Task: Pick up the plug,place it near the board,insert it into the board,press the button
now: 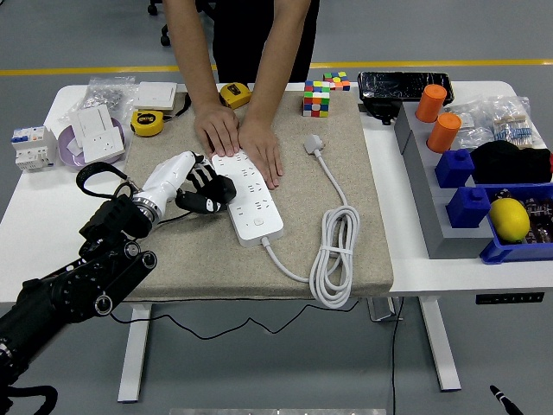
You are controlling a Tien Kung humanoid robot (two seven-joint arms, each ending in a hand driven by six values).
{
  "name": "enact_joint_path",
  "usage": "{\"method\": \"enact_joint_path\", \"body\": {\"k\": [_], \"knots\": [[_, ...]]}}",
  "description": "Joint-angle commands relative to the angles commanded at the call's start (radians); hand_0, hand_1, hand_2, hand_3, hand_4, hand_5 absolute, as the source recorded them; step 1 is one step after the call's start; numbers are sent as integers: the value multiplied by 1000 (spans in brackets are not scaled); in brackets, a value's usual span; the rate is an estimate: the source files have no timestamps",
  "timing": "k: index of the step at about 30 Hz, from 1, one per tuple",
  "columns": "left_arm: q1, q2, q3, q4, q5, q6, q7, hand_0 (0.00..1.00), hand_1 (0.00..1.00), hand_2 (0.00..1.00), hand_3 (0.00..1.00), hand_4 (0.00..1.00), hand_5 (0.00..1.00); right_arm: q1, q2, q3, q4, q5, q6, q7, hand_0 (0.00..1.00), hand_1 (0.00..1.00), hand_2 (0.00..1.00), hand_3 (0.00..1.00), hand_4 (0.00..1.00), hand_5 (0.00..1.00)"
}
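The mat [207,251] lies in the middle of the table [34,216]. The board [249,197] sits on the mat, left of center. The plug [313,143] lies to its upper right. The cord [335,251] coils at lower right. The cube [316,98] stands at top center. Bins [471,207] sit at far right.

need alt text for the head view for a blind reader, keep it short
The robot's left hand curls around a black plug at the left edge of a white power strip lying on a beige mat. A person's two hands press flat on the strip's far end; its white cord lies coiled to the right.
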Motion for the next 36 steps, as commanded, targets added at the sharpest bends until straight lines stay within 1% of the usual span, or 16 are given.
{"method": "enact_joint_path", "body": {"k": [5,6,11,12,17,18,24,25,28,30,31,32,33,36], "knots": [[-2,2,2,2,-4,-3,-1,564,432,385,455,777,2,0,0,4,0,-2,0,0,821,741,740,775,998,998],[-2,3,2,2,-5,-4,-1,585,539,528,523,877,12,0,0,8,0,-2,0,-1,821,742,740,775,998,998],[-3,4,4,6,-25,-19,-5,585,539,528,523,877,12,1,-1,13,0,1,2,-1,821,742,740,775,998,998],[-3,5,4,6,-29,-24,-6,814,865,798,755,998,229,1,-1,13,0,2,3,-1,822,742,740,775,998,998],[-3,5,6,10,-51,-36,-12,814,865,798,755,998,229,1,-1,18,0,4,5,-1,822,742,740,775,998,998],[-3,5,6,10,-55,-37,-14,933,959,898,855,998,364,1,-1,18,0,4,6,-1,822,744,740,774,998,998],[-2,8,1,9,-76,-43,-24,933,959,898,855,998,364,0,0,24,0,4,6,-1,822,744,740,774,998,998],[-2,8,-1,8,-78,-45,-25,970,998,954,916,998,554,0,-1,24,0,4,6,-1,824,743,740,774,998,998],[1,12,-18,-4,-84,-60,-28,970,998,954,916,998,554,1,-1,28,0,6,6,-1,824,743,740,774,998,998],[11,16,-46,-32,-103,-73,-34,970,998,954,916,998,554,1,0,27,0,9,5,0,824,743,740,774,998,998],[17,16,-58,-45,-115,-75,-38,998,998,987,954,998,945,1,0,28,0,9,5,0,824,743,741,774,998,998],[25,16,-76,-63,-131,-73,-44,998,998,987,954,998,945,1,0,29,0,9,4,0,824,743,741,774,998,998],[41,12,-103,-86,-153,-60,-57,998,998,987,954,998,945,0,0,30,0,10,4,0,824,743,741,774,998,998],[94,-8,-193,-164,-231,6,-108,998,998,987,954,998,945,-4,2,33,0,8,3,0,824,743,741,774,998,998]]}}
